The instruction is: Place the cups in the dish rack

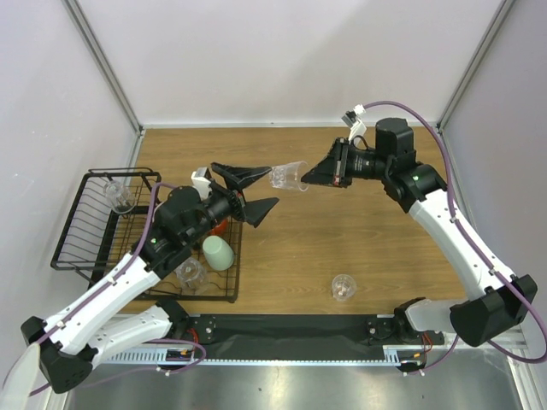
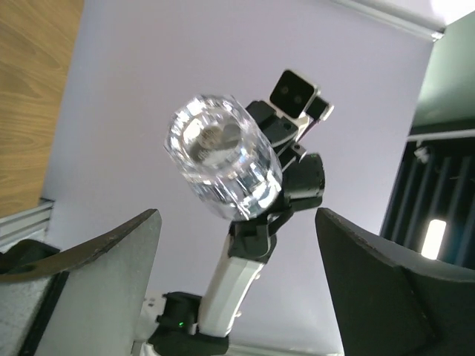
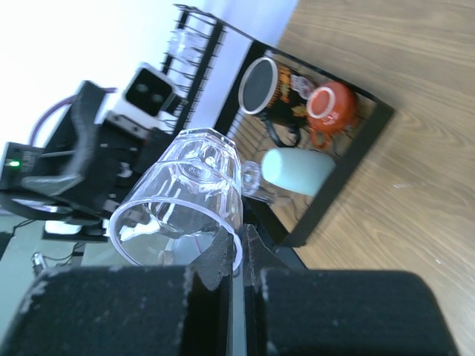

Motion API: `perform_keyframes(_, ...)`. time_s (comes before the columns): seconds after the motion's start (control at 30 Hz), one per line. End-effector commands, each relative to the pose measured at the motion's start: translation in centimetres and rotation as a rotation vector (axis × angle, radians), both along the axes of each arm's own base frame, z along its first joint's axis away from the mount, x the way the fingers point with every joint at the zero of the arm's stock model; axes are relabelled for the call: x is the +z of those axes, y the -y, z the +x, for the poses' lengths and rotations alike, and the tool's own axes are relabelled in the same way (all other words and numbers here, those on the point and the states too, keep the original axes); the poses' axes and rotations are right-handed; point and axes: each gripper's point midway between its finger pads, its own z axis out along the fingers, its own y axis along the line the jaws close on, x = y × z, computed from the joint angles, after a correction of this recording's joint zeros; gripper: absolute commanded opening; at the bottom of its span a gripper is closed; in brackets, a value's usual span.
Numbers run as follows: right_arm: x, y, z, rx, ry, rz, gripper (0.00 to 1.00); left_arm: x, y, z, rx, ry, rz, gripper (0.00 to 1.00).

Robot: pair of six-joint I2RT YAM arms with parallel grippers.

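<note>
My right gripper (image 1: 308, 178) is shut on the rim of a clear tumbler (image 1: 289, 175), held sideways in the air over the table's middle. In the right wrist view the fingers (image 3: 223, 256) pinch the tumbler's (image 3: 182, 200) rim wall. My left gripper (image 1: 273, 185) is open, its fingertips just left of that tumbler's base. In the left wrist view the tumbler (image 2: 223, 156) hangs beyond the gap of the left gripper (image 2: 237, 245), touching neither finger. The black wire dish rack (image 1: 85, 222) at the left holds a mint cup (image 1: 218, 253), a clear cup (image 1: 190, 275) and another clear cup (image 1: 118, 198).
One clear tumbler (image 1: 344, 287) stands on the wooden table at the near right. In the right wrist view the rack (image 3: 355, 159) also holds an orange cup (image 3: 326, 104) and a dark mug (image 3: 271, 93) beside the mint cup (image 3: 297, 170). White walls enclose the table.
</note>
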Motion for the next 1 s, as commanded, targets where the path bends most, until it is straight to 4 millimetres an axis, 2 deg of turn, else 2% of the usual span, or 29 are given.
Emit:
perform_keyframes(0.0,4.2,-1.2,-0.6,0.048,0.093,0.092,0.0,1.0,-0.7,0.7,0.07,-0.014,-0.084,0.9)
perform_keyframes(0.2,4.7,-2.0,-1.7,0.085,0.124,0.118,0.0,1.1,-0.7,0.8,0.069,-0.012,-0.132,0.87)
perform_keyframes(0.5,2.6,-3.1,-2.7,0.107,0.121,0.074,0.0,2.0,-0.8,0.8,0.072,0.009,-0.139,0.84)
perform_keyframes(0.63,2.0,-3.4,-3.0,0.116,0.118,0.062,0.0,2.0,-1.0,0.7,0.073,0.019,-0.134,0.79)
perform_keyframes(0.97,1.2,-3.4,-3.2,0.113,0.106,0.038,0.0,1.4,-1.7,0.3,0.093,0.025,-0.117,0.58)
